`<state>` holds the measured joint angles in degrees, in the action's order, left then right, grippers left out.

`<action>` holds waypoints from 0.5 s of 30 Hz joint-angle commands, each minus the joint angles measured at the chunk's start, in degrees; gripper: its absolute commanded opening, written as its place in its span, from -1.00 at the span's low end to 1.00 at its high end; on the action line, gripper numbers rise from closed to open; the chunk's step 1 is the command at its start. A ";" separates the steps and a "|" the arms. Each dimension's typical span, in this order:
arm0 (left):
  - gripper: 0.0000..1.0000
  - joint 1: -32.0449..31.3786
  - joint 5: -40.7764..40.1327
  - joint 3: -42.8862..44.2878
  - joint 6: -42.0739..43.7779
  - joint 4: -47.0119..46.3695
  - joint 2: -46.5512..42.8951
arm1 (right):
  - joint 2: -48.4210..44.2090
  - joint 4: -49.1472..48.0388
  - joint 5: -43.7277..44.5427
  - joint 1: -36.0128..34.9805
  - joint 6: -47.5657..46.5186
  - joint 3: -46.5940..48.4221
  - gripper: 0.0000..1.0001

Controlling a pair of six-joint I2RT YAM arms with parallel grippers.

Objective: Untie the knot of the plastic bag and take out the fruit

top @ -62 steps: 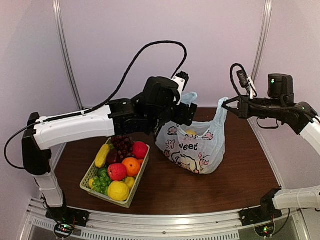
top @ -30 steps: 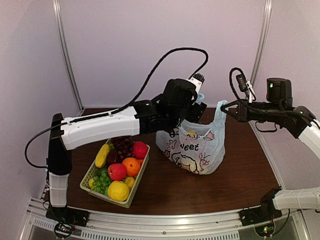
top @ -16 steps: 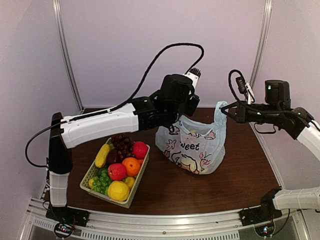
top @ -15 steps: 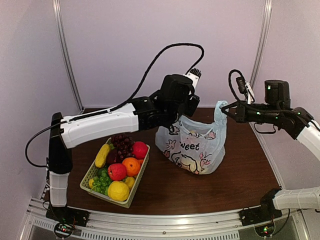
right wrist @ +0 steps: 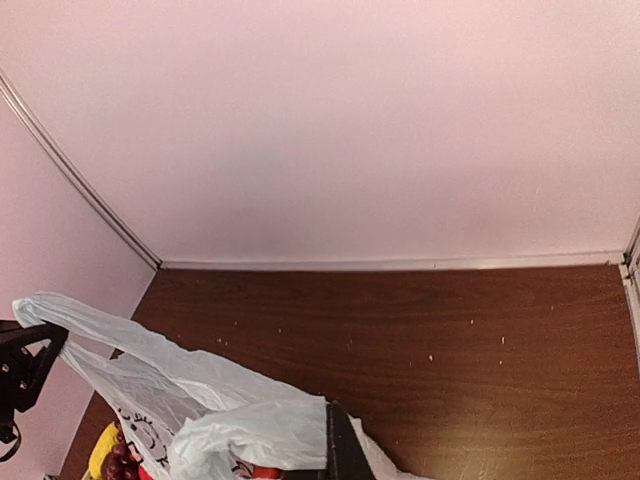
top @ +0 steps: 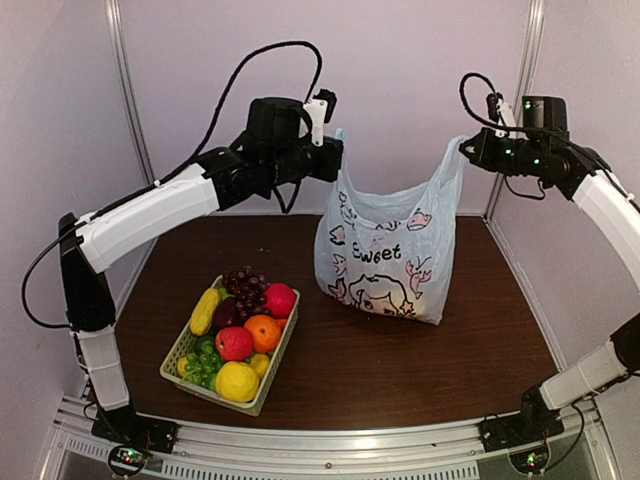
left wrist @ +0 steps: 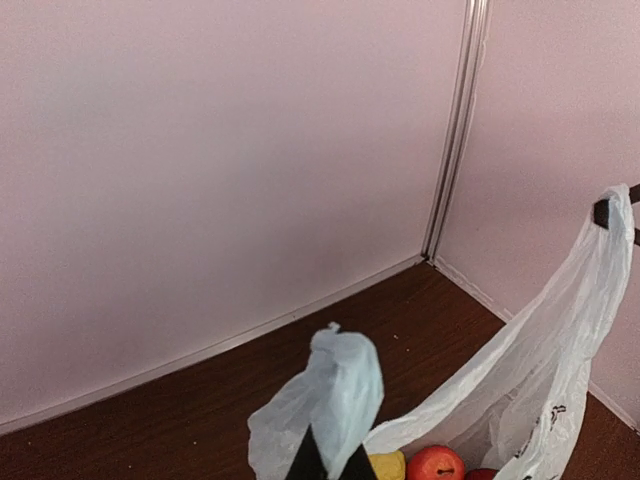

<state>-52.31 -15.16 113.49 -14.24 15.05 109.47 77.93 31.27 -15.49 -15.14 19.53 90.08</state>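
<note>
The pale blue plastic bag (top: 385,250), printed with "Sweet" and cartoon figures, hangs stretched upright between my two grippers, its mouth open. My left gripper (top: 337,160) is shut on the bag's left handle (left wrist: 335,395). My right gripper (top: 464,152) is shut on the right handle (right wrist: 250,435). No knot shows; the two handles stand apart. In the left wrist view, fruit lies in the bag's bottom: a yellow piece (left wrist: 388,465) and a red one (left wrist: 435,465). My left gripper (left wrist: 330,464) and right gripper (right wrist: 335,458) sit at the bottom edge of their wrist views.
A green basket (top: 178,352) stands at the front left of the brown table (top: 400,370), piled with grapes, a red apple, an orange and yellow fruit. Pale walls close in the back and both sides.
My left gripper has shut on the left handle. Both arms have risen and spread apart, pulling the bag taller and its mouth wider.
</note>
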 commanded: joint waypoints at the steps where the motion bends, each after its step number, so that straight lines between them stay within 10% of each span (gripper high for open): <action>1: -1.00 1.92 13.59 -2.71 -0.30 -8.13 -6.22 | -2.36 0.33 -0.71 1.11 -1.67 7.49 -1.00; 15: -1.00 2.57 13.81 -48.80 -9.15 -25.12 -23.44 | -31.83 -10.41 -19.62 -9.13 9.27 -42.32 -1.00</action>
<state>-49.82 -1.91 71.83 -17.76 -3.77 88.71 50.13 23.77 -29.50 -17.67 21.89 58.26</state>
